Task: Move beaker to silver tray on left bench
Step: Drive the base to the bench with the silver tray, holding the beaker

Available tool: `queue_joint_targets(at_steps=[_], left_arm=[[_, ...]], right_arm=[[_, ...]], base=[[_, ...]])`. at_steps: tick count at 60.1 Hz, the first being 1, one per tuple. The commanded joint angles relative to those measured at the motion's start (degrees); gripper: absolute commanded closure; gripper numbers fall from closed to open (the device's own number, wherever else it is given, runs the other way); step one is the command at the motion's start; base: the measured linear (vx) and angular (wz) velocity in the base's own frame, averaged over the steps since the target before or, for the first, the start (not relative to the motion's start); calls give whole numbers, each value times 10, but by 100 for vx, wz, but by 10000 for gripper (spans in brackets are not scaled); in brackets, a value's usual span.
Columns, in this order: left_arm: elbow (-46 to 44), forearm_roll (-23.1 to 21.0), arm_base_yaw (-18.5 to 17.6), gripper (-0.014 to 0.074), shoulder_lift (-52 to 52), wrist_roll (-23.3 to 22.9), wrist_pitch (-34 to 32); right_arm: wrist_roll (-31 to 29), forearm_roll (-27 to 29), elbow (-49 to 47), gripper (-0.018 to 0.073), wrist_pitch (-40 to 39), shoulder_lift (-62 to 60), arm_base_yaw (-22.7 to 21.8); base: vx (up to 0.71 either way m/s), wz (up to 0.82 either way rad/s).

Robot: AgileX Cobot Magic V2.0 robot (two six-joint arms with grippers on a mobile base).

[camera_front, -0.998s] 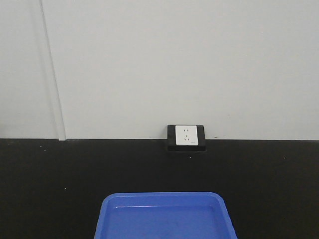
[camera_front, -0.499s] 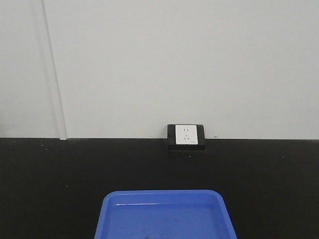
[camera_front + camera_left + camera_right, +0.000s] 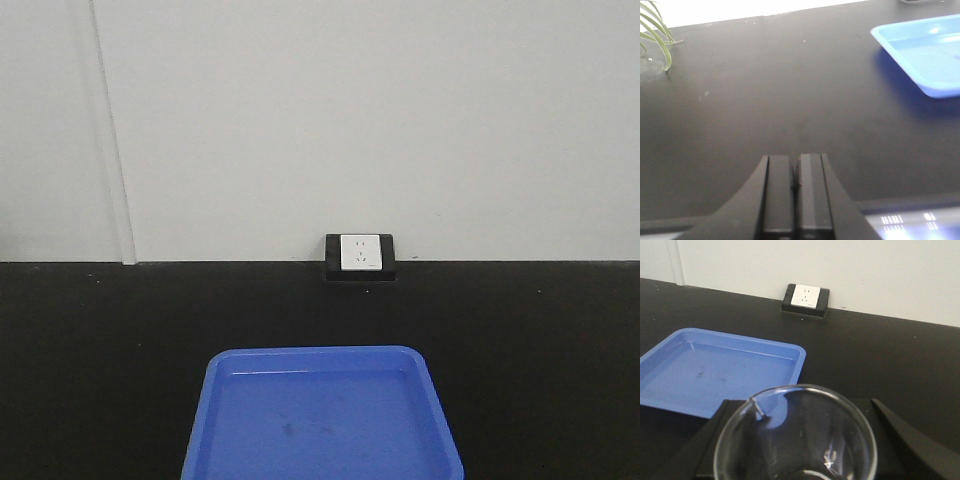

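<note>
Glass, small clear beaker (image 3: pixel 796 437), clamped in my right gripper (image 3: pixel 805 442) near the blue plastic tray (image 3: pixel 705 370); left gripper (image 3: pixel 796 187) closed, empty. Risk: slick glass slips as I turn toward the unseen silver tray.

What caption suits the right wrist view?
Right gripper holding the beaker near the blue tray, wall socket behind.
</note>
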Motion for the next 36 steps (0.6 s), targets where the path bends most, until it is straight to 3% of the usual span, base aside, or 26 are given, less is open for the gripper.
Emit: queue_joint_targets(at_steps=[1,36], left_arm=[[11,-2,-3,595,-4,-1,-43],[11,-2,-3,595,-4,-1,-43]], right_arm=[[0,-11,-18,571,-39,1,-2],[0,-11,-18,571,-40,1,-2]], base=[[-21,-8],[-25,-9]])
